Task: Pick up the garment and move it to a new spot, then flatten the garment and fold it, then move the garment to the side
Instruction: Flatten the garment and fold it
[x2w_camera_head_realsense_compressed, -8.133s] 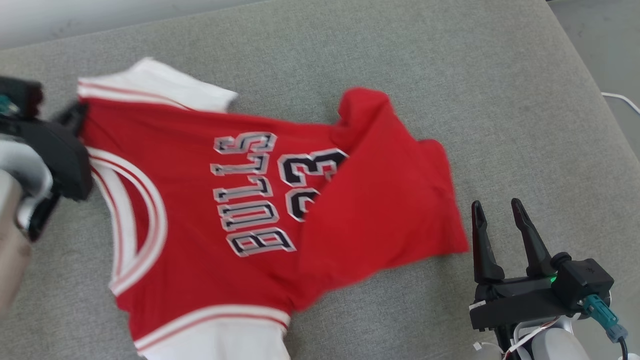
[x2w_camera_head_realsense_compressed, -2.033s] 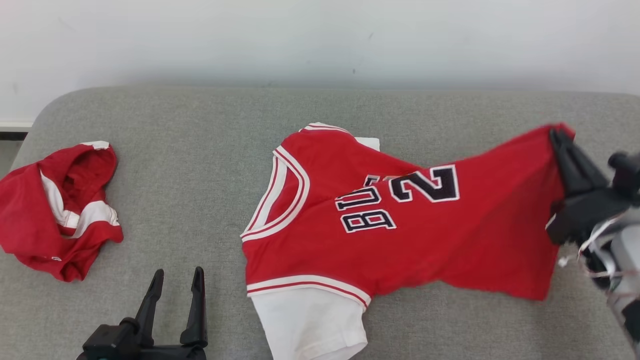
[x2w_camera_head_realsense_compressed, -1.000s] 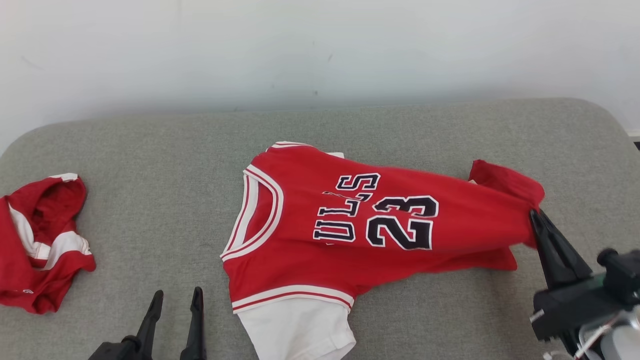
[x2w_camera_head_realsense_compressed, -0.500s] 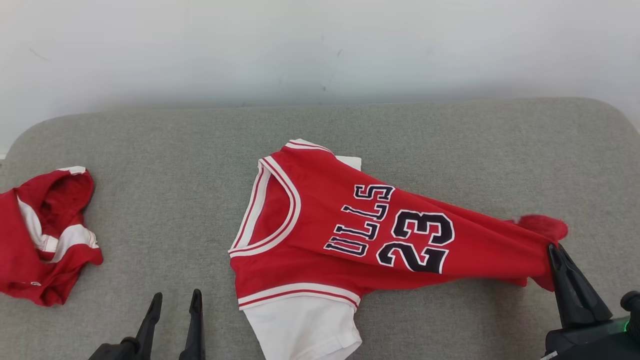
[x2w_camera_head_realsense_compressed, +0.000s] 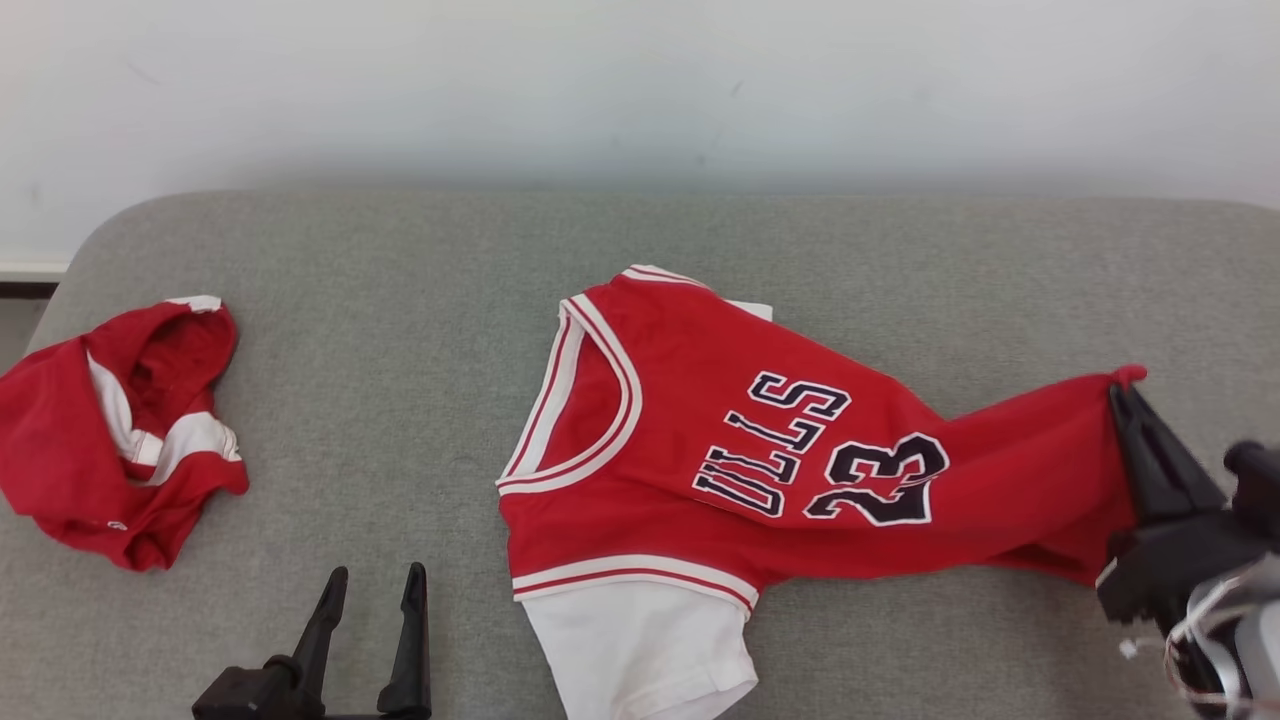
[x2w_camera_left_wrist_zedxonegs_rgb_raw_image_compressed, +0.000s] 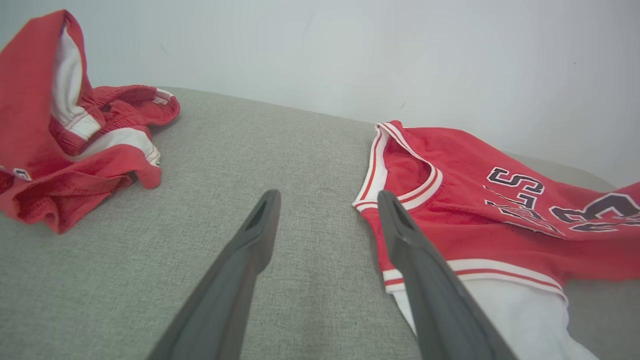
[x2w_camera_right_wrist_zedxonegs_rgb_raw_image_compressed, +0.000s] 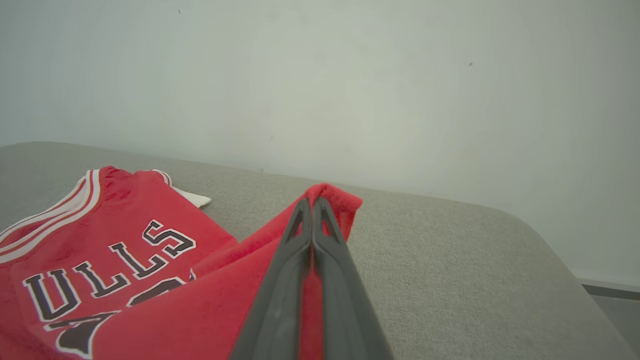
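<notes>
Hem of the red jersey (x2w_camera_head_realsense_compressed: 690, 400) now farther toward the wall (x2w_camera_head_realsense_compressed: 600, 80) than a moment ago, our right gripper (x2w_camera_head_realsense_compressed: 1122, 392) clamped tight on it, body lying on grey cushion (x2w_camera_head_realsense_compressed: 400, 300), we note our left gripper (x2w_camera_head_realsense_compressed: 375, 572) spread wide, empty.

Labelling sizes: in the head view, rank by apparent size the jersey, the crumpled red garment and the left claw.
1. jersey
2. crumpled red garment
3. left claw, though the bottom edge cuts it off.
</notes>
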